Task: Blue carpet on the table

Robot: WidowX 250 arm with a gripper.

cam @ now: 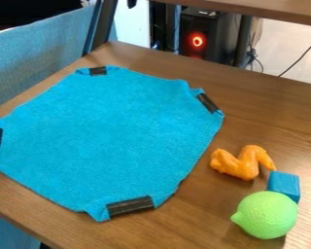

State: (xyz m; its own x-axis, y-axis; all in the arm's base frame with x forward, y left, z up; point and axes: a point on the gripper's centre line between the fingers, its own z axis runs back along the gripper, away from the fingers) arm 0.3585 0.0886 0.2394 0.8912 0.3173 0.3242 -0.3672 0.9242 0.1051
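Blue carpet (112,133) lies flat on the table (275,114), black tape (130,206) at its corners, probably to stop it sliding. Orange chicken wing (242,168), blue block (285,183), green lime (267,215) grouped off the carpet, likely to keep it free as a target. Gripper: can't tell if released or clenched. Surface brown wood grain. Behind: black computer tower (213,31), red light, pale floor (291,41); blue partition (41,58) at left edge.

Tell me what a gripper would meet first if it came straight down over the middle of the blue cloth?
Most likely the cloth, which lies spread out there, and then the table under it. Whether the cloth bulges up slightly is hard to judge from this slant.
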